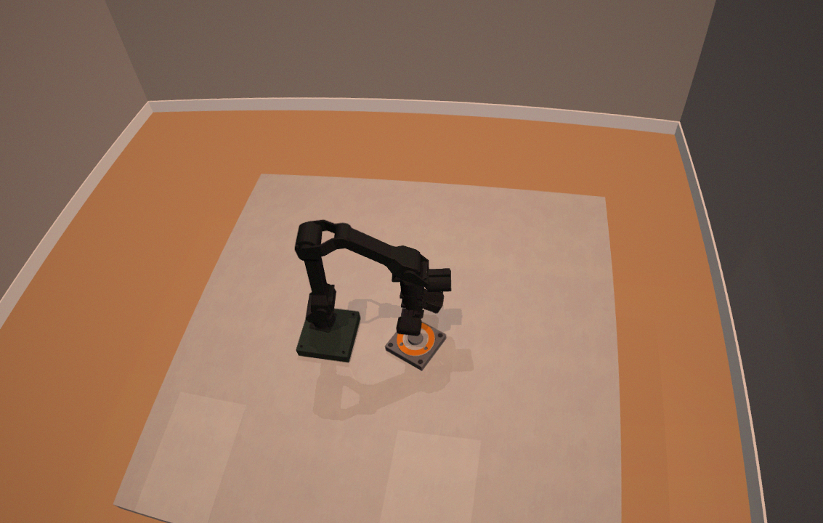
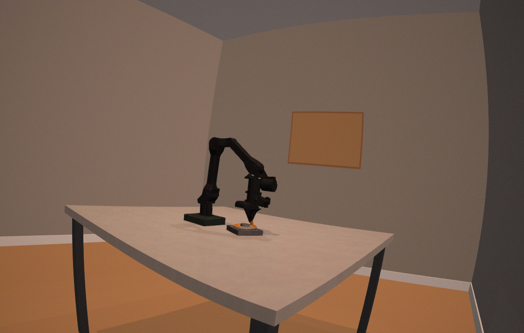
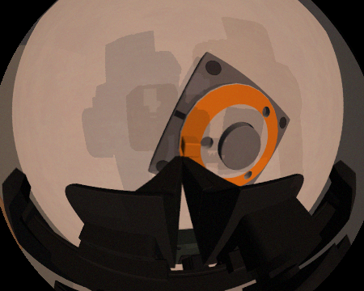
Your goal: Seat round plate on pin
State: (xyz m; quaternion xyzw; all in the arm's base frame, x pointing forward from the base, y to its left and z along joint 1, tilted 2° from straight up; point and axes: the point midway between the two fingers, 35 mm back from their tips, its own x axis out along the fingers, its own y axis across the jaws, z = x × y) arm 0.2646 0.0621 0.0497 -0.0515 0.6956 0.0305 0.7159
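The round plate with its orange ring (image 1: 412, 352) (image 2: 237, 225) (image 3: 230, 96) sits around the grey post (image 1: 415, 338) (image 3: 240, 145) on the dark square base (image 1: 430, 354) (image 2: 249, 233) (image 3: 198, 85). Its raised orange tab (image 2: 251, 222) (image 3: 191, 149) is at the ring's left in the wrist view, with a dark hole (image 3: 206, 142) just inward of it. I cannot make out the pin, nor tell whether the plate is slightly tilted. My gripper (image 2: 250, 221) (image 3: 180, 162) is shut and empty, its tips low and right beside the tab; contact cannot be told. The tips are hidden in the top view.
The arm's own dark green mount (image 1: 328, 338) (image 2: 204, 219) stands on the pale table (image 1: 518, 390) (image 2: 197, 256), left of the base in the top and exterior views. Arm shadows fall around the base. A wall board (image 2: 325, 139) hangs far behind.
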